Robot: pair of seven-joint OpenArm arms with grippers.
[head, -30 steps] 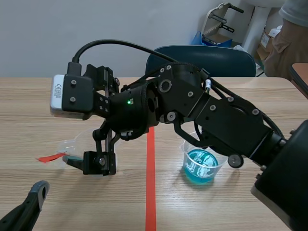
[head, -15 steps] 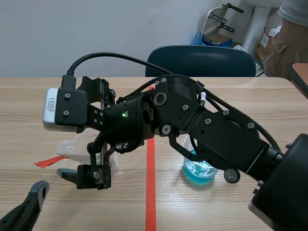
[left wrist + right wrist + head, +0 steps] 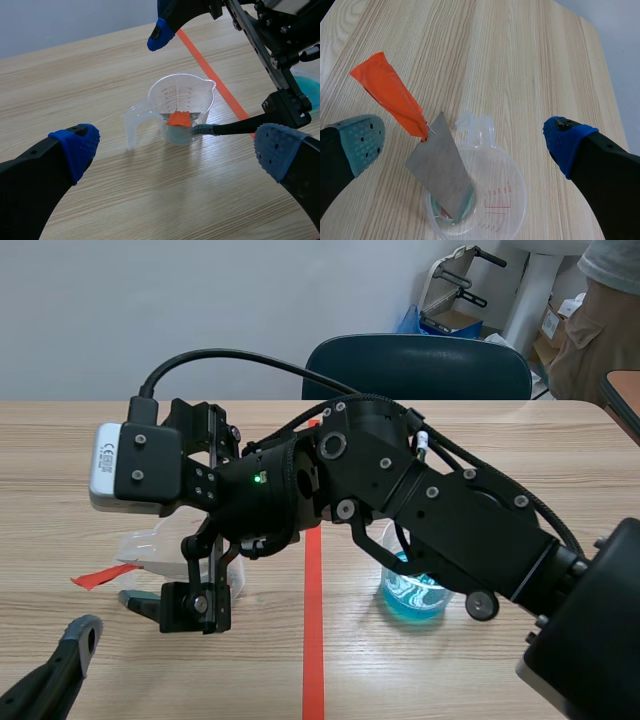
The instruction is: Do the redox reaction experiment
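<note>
A clear measuring cup point(image 3: 150, 543) point(image 3: 182, 107) point(image 3: 485, 210) stands left of the red tape line. In it leans a grey metal strip point(image 3: 440, 170) with an orange tape tag point(image 3: 395, 97) point(image 3: 100, 577) point(image 3: 178, 119). My right gripper point(image 3: 170, 602) point(image 3: 465, 142) has come across from the right and hangs over the cup, open, one finger on either side of the strip and not touching it. My left gripper point(image 3: 177, 150) point(image 3: 75, 640) is open, low and short of the cup. A beaker of blue liquid point(image 3: 415, 590) stands right of the line.
The right arm's black body spans the table's middle and partly hides the blue beaker. In the left wrist view its fingers point(image 3: 160, 34) stand above and beside the cup. A blue chair point(image 3: 420, 365) is behind the table's far edge. A person stands at the far right.
Over the last second the right arm shifted left and down, its gripper now lower beside the cup. Nothing has moved in the last half second. The left gripper stayed put.
</note>
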